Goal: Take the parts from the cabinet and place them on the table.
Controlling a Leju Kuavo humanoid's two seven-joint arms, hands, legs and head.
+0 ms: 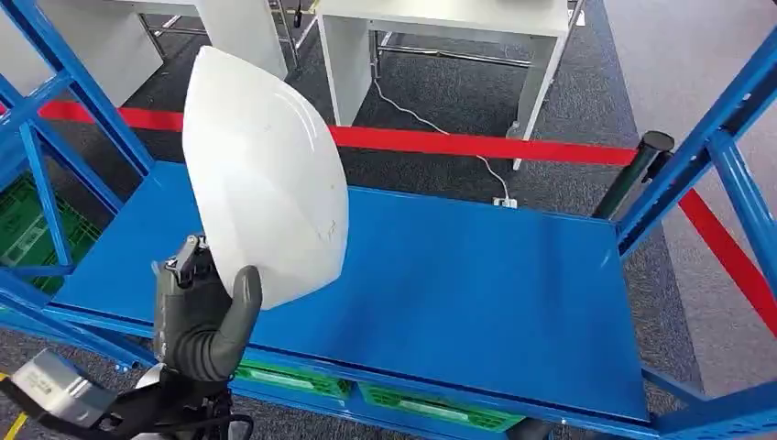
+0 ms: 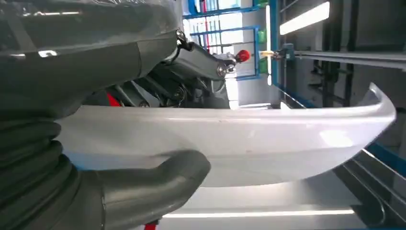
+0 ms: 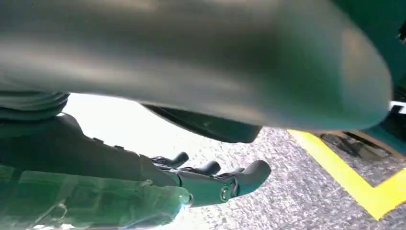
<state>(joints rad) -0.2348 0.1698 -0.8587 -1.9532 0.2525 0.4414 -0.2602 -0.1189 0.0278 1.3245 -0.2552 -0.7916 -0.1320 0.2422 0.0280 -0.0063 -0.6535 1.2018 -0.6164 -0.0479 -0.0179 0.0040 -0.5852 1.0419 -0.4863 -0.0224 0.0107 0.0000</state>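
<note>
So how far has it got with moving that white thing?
Done: the left hand has the white curved part gripped and lifted clear of the blue shelf. In hand: carrying it. Left: setting it on a table; the right hand hangs idle over the floor.

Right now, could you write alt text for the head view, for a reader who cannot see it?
The left robot hand holds a large white curved shell upright above a bare blue shelf. Behind the shelf lie grey carpet with a red barrier belt and white tables.

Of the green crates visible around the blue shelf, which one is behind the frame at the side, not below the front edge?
The green crate at far left, behind the blue frame bars; the other two sit under the shelf's front edge.
</note>
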